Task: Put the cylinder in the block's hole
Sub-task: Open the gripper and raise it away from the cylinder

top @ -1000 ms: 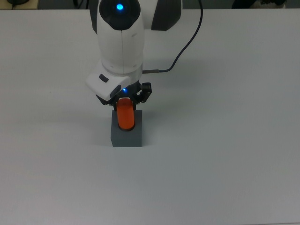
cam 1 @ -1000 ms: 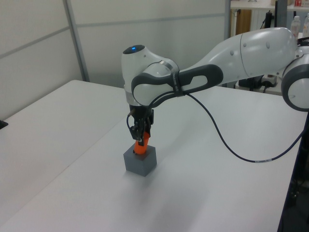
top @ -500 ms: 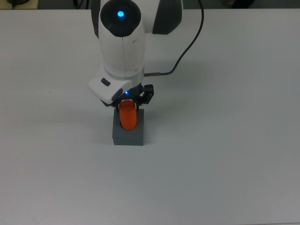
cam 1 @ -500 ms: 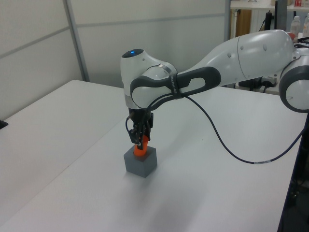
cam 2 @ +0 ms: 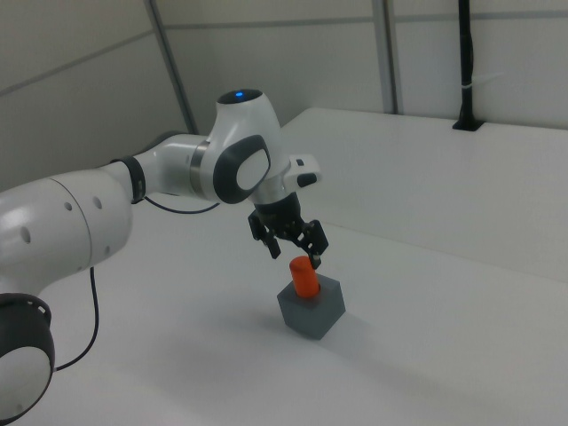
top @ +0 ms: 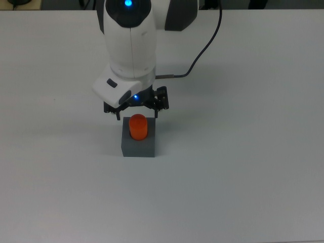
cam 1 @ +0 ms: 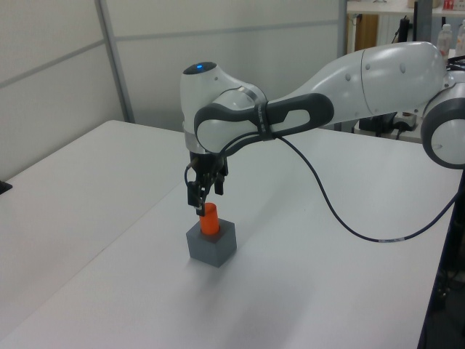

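Orange cylinder: it stands upright in the top face of the block, its lower part inside the hole, its rounded upper part standing out above the block. Nothing holds it.
Block: dark grey cube with matte faces, resting flat on the bench. In the top view it is a little below the middle; in the right view one corner points toward the camera.
Pincer: its two dark fingers are spread apart and grip nothing. It hangs just above the cylinder's top and does not touch it. In the left view the fingertips are just over the orange top; in the right view one finger is on each side, above the cylinder.
Arm: white with dark grey joints. It comes in from the left view's right side and bends down to the pincer. A blue light glows on the top of the rounded white housing.
Cable: black, it runs in a curve from the upper edge of the top view down to the wrist.
Bench: white and plain, it carries the block.
Background: light grey wall panels behind the bench in the left view and the right view.
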Controlling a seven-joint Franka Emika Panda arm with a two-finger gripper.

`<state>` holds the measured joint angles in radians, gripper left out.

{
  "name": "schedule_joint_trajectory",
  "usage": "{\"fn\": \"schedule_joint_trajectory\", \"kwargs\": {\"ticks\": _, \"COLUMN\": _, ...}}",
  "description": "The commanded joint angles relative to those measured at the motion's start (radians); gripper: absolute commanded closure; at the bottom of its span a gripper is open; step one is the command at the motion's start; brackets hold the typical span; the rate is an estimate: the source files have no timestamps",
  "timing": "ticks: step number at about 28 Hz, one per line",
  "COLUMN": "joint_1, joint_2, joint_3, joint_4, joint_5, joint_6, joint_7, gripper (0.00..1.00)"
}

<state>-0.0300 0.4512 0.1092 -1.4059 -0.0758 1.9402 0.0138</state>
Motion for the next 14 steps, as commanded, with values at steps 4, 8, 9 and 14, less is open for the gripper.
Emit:
{"fn": "schedule_joint_trajectory", "kwargs": {"ticks": 4, "joint_1": 0.002, "joint_2": -0.095, "joint_3": -0.002, "joint_4": 0.001, "joint_5": 0.024, "joint_6": -0.05, "joint_7": 0.028, "gripper": 0.0}}
{"fn": "schedule_joint_trajectory", "kwargs": {"ticks": 8, "joint_1": 0.002, "joint_2": -0.14, "joint_3": -0.002, "joint_4": 0.001, "joint_5": 0.025, "joint_6": -0.108, "joint_7": 0.031, "gripper": 0.0}}
{"fn": "schedule_joint_trajectory", "kwargs": {"ticks": 9, "joint_1": 0.002, "joint_2": -0.156, "joint_3": -0.002, "joint_4": 0.001, "joint_5": 0.025, "joint_6": -0.136, "joint_7": 0.032, "gripper": 0.0}}
{"fn": "schedule_joint_trajectory", "kwargs": {"ticks": 14, "joint_1": 0.002, "joint_2": -0.206, "joint_3": -0.003, "joint_4": -0.008, "joint_5": 0.04, "joint_6": -0.224, "joint_7": 0.038, "gripper": 0.0}}
